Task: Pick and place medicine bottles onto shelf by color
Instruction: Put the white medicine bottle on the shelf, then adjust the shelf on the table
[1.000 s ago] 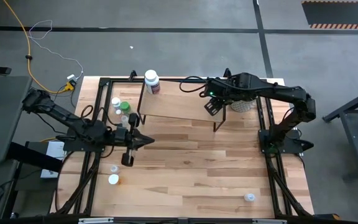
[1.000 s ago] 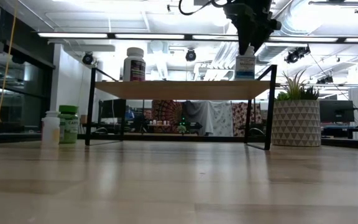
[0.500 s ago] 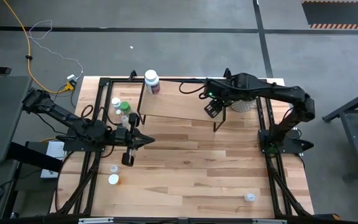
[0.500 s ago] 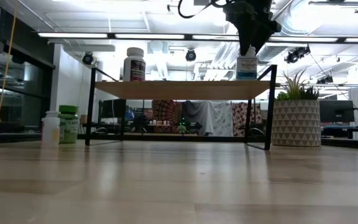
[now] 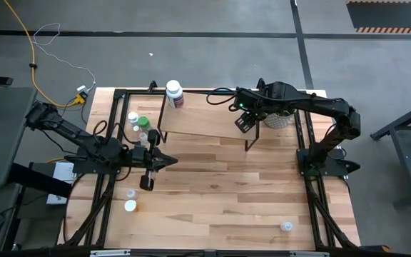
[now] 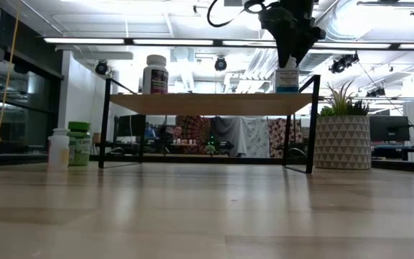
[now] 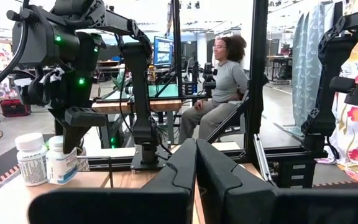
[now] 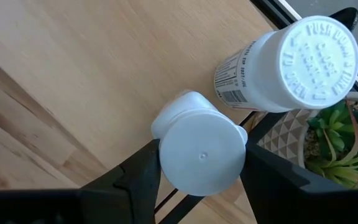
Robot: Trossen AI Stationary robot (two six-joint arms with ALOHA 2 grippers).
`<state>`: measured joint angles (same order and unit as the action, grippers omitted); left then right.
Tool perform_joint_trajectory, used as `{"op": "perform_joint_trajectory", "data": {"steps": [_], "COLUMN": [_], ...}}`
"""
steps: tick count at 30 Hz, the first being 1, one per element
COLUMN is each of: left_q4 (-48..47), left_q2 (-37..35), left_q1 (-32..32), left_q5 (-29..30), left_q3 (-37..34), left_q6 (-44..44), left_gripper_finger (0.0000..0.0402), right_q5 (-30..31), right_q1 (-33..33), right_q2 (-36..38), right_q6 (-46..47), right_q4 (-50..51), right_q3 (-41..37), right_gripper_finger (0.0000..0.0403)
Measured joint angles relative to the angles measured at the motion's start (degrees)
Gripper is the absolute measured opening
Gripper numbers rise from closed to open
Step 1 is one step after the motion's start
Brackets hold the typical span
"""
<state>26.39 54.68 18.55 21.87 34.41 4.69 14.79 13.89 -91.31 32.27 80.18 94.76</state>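
Note:
The shelf (image 5: 198,121) stands at the table's far side. A white-capped, dark-labelled medicine bottle (image 5: 174,93) stands on its far left corner. At its right end my right gripper (image 5: 245,123) is shut on a white flip-cap bottle (image 8: 201,152), next to a white bottle with a push-down cap (image 8: 309,62). Left of the shelf, a green-capped bottle (image 5: 143,123) and white ones (image 5: 133,116) stand on the table. My left gripper (image 5: 164,163) hovers shut over the table's left half, holding nothing. My right gripper pinches the flip-cap bottle between its two fingers (image 8: 143,171), which stand on opposite sides just below the cap (image 8: 166,134). The fingers come steeply from above, pointing down. The bottle (image 6: 287,75) is upright, its base on or just above the shelf board; I cannot tell which.
A potted green plant (image 6: 343,133) stands on the table just right of the shelf. Two small white-capped bottles (image 5: 130,200) sit near the table's left front, and one (image 5: 286,226) near its right front. A person sits in the room beyond the table.

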Motion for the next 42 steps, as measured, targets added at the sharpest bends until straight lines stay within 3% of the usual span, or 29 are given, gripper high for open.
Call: {"op": "perform_joint_trajectory", "data": {"steps": [13, 21, 26, 30, 33, 38, 42], "left_q4": [0.0, -1.0, -4.1, -7.3, -9.5, -13.1, -14.8], "left_q2": [0.0, 0.0, -1.6, -3.8, -5.4, -7.7, -8.7], "left_q1": [0.0, 0.0, 0.0, 0.4, 1.3, 3.4, 4.7], "left_q5": [0.0, 0.0, 2.2, 2.5, 3.5, 7.1, 11.1], "left_q3": [0.0, 0.0, 0.0, 0.0, 0.0, 0.0, 0.0], "left_q6": [0.0, 1.0, 0.4, -1.1, -1.5, -2.5, -1.9], "left_gripper_finger": [0.0000, 0.0000, 0.0000, 0.0000, 0.0000, 0.0000, 0.0000], "right_q5": [0.0, -0.3, 4.5, 8.0, 10.5, 11.0, 11.7], "right_q1": [0.0, -0.8, -5.8, -13.4, -20.0, -29.2, -34.3], "right_q2": [0.0, 3.7, 8.6, 11.2, 14.8, 25.2, 32.6], "right_q6": [-1.0, -4.2, -3.8, -1.9, 0.9, 7.3, 9.5], "right_q4": [0.2, 1.3, 1.5, 1.2, -3.3, -18.1, -35.5], "right_q3": [0.0, 0.0, 0.0, -0.3, -6.1, -26.9, -41.4], "right_gripper_finger": [0.0286, 0.0293, 0.0293, 0.0293, 0.0293, 0.0293, 0.0293]}}
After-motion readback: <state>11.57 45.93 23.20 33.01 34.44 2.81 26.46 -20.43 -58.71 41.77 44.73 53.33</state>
